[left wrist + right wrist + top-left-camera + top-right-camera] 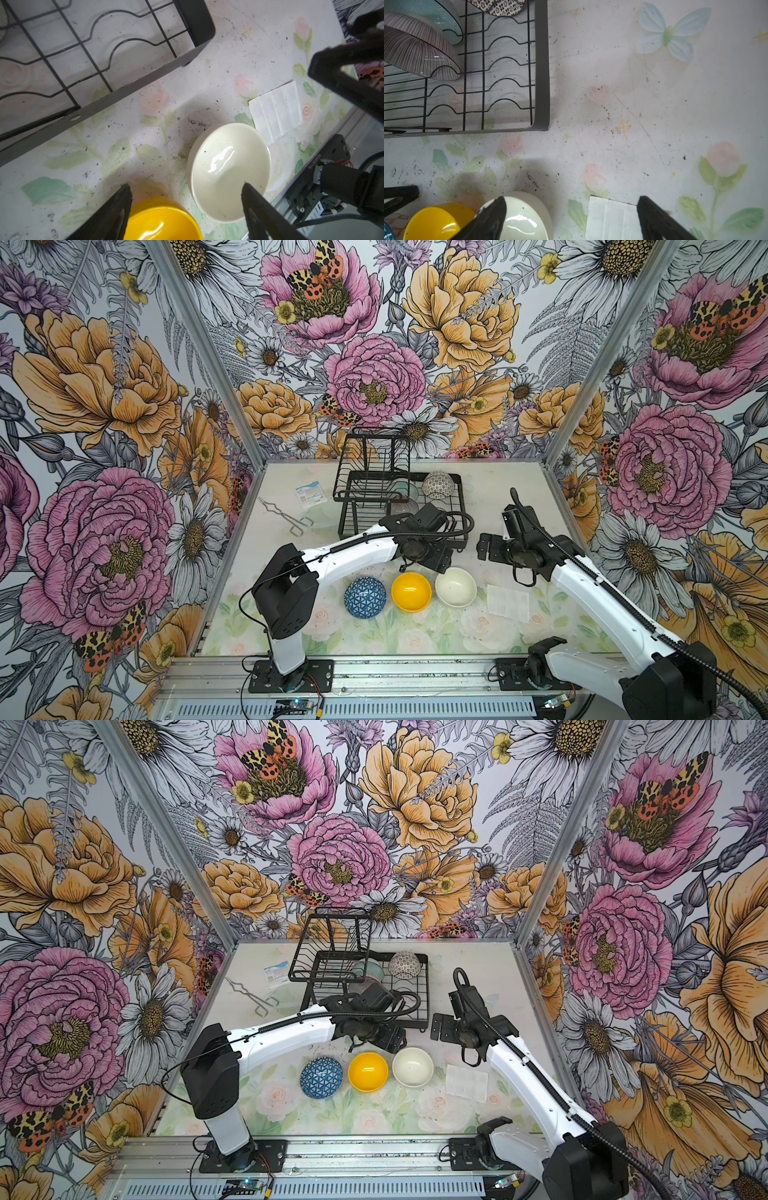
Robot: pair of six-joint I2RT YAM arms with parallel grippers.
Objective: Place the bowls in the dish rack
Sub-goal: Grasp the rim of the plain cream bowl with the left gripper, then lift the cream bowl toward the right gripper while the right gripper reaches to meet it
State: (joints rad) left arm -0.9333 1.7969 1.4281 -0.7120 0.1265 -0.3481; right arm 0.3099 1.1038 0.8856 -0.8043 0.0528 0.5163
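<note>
A: What sat closest in?
B: The metal rail (415,670) along the near edge, with both arm bases bolted to it. Just beyond, three bowls stood in a row on the surface (415,630): the blue bowl (365,597) dome-up, then the yellow bowl (411,591) and the cream bowl (456,587), both mouth-up.
A: And the pincers?
B: The left pincer (186,185) hung above the yellow and cream bowls, jaws spread wide, gripping nothing. The right pincer (571,198) gaped as well, empty, over the cream bowl's edge and a paper slip (508,602).
A: The other bowls?
B: In the dish rack (542,62) at the back. The teal bowl (436,18) and pink lined bowl (415,52) leaned on the base wires, and the black-and-white bowl (438,485) was near its far right corner
</note>
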